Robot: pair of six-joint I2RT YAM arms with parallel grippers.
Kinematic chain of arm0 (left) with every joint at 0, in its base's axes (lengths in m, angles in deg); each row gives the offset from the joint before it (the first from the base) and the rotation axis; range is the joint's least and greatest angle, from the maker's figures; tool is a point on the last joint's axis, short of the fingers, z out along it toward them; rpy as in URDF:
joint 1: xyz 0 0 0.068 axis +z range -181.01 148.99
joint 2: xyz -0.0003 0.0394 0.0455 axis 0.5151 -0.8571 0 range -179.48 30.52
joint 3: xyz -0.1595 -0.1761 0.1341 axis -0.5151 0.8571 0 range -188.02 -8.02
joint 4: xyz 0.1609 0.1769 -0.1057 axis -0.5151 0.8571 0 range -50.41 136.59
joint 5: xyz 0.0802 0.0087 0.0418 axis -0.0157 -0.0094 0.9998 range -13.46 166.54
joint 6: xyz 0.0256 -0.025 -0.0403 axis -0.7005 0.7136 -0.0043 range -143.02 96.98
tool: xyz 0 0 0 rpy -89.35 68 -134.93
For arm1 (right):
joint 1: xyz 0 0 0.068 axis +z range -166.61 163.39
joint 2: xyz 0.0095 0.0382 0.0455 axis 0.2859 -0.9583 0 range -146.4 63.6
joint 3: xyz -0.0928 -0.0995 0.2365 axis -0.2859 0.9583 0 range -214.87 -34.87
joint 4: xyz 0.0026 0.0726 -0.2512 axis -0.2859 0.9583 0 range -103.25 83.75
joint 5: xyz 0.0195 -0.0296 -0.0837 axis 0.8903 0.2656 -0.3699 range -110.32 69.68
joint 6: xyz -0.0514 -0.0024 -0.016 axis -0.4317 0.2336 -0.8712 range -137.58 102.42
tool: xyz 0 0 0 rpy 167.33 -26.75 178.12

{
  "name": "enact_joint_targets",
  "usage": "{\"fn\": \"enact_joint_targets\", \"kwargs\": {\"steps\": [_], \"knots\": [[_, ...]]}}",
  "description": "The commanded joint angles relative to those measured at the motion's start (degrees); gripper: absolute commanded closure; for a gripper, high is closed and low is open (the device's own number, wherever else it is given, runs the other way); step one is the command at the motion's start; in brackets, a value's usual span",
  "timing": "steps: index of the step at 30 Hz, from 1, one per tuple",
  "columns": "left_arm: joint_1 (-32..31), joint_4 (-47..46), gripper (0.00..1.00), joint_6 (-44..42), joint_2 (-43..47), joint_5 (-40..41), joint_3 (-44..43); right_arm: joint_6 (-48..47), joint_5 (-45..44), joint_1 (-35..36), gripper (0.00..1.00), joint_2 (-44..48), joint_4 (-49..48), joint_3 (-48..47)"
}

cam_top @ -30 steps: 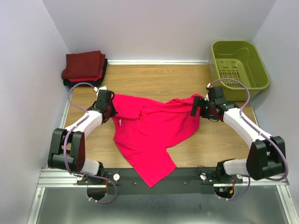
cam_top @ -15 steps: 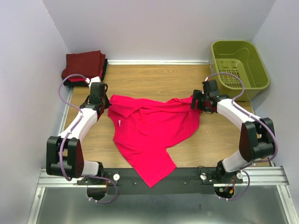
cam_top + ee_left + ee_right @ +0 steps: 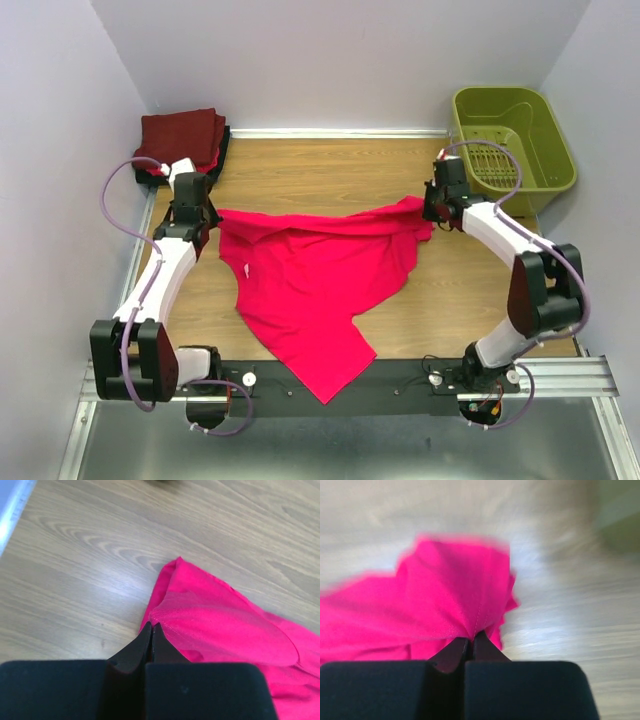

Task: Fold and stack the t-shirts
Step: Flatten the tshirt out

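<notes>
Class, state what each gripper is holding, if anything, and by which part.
Both hold the pink t-shirt. The left gripper pinches its far-left corner, and the right gripper pinches its far-right corner.

A: Colour of the spread t-shirt (image 3: 310,290)?
B: Bright pink-red, plain, one tiny white speck.
A: And the folded stack (image 3: 180,140)?
B: Dark maroon on top, a strip of red beneath, black at the bottom.
A: The basket (image 3: 520,105)?
B: Olive-green all over.
A: The bench (image 3: 330,170)?
B: Light brown wood grain with wavy darker streaks.
A: The arms (image 3: 165,270)?
B: White shells, black joints, lilac cables (image 3: 108,195).
A: The left hand (image 3: 151,628) and right hand (image 3: 471,641)?
B: Black, both.
A: The walls (image 3: 330,60)?
B: Pale lavender-grey.
</notes>
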Motion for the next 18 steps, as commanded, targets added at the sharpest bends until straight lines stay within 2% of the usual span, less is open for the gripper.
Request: {"fn": "enact_joint_targets", "kwargs": {"steps": [1, 5, 10, 18], "knots": [[1.6, 3.0, 1.00, -1.2, 4.4, 5.9, -4.4, -4.3, -6.9, -0.4, 0.99, 8.0, 0.4, -6.9], [2.0, 4.8, 1.00, -1.2, 6.2, 9.0, -7.5, -7.0, -9.8, -0.4, 0.99, 10.2, 5.5, -13.1], [2.0, 6.6, 1.00, -1.4, 8.5, 10.5, -9.4, -8.7, -13.3, -0.3, 0.99, 14.6, 11.0, -16.1], [2.0, 11.7, 1.00, -2.0, 15.1, 9.9, -11.2, -7.8, -5.8, -0.3, 0.99, 23.5, 23.4, -22.4]]}}
